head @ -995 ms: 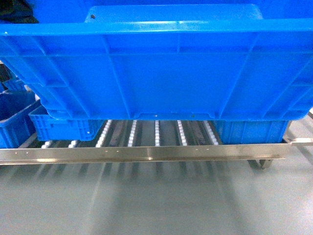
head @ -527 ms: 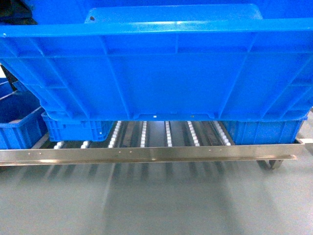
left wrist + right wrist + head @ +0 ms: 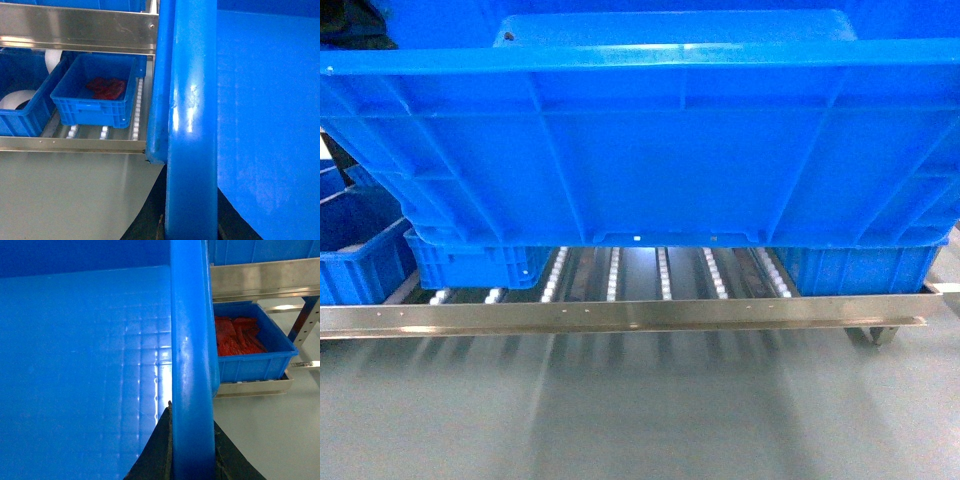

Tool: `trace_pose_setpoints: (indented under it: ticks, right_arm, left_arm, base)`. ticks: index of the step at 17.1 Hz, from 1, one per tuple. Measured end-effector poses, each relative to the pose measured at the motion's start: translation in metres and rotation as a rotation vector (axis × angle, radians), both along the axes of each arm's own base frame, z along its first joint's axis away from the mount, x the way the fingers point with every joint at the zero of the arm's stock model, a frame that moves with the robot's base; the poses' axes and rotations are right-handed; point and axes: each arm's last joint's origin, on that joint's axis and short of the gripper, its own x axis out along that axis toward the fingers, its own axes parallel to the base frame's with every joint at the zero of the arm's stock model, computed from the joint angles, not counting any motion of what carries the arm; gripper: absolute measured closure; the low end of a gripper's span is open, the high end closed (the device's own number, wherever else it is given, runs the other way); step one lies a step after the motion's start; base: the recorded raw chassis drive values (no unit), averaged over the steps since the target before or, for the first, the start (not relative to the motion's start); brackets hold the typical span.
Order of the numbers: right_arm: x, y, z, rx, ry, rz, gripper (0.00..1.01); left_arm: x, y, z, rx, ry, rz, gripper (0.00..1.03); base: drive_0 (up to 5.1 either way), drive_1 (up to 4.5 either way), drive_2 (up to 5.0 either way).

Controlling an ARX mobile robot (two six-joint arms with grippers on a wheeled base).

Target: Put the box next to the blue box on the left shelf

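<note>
The box (image 3: 640, 140), a large bright-blue ribbed crate, hangs close in front of the head camera, held by both ends. My left gripper (image 3: 190, 232) is shut on its thick rim (image 3: 192, 125), with dark fingers on either side. My right gripper (image 3: 192, 445) is shut on the opposite rim (image 3: 191, 365). Below and beyond stands the left shelf (image 3: 620, 313), a steel rack with white roller lanes (image 3: 663, 272). On it a small blue box (image 3: 470, 263) holding red pieces (image 3: 106, 87) stands to the left of the bare lanes.
Another blue box (image 3: 850, 268) with red contents (image 3: 237, 335) sits at the shelf's right end. A blue bin (image 3: 20, 107) holding a white roll stands at the far left. An upper steel rail (image 3: 75, 27) crosses above. Grey floor (image 3: 640, 410) lies in front of the rack.
The shelf and its small boxes have slid a little to the right in the head view. The held box keeps its place before the camera.
</note>
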Motion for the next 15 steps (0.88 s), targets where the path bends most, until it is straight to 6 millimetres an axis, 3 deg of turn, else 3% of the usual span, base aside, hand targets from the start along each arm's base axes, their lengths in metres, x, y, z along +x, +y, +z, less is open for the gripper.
trace_pose_setpoints:
  ticks: [15]
  right_arm:
    - [0.0,0.0,-0.0001,0.0,0.001,-0.001,0.92]
  left_arm:
    - [-0.0001,0.0,0.0,0.0,0.0,0.0,0.96]
  base:
    - [0.0,0.0,0.0]
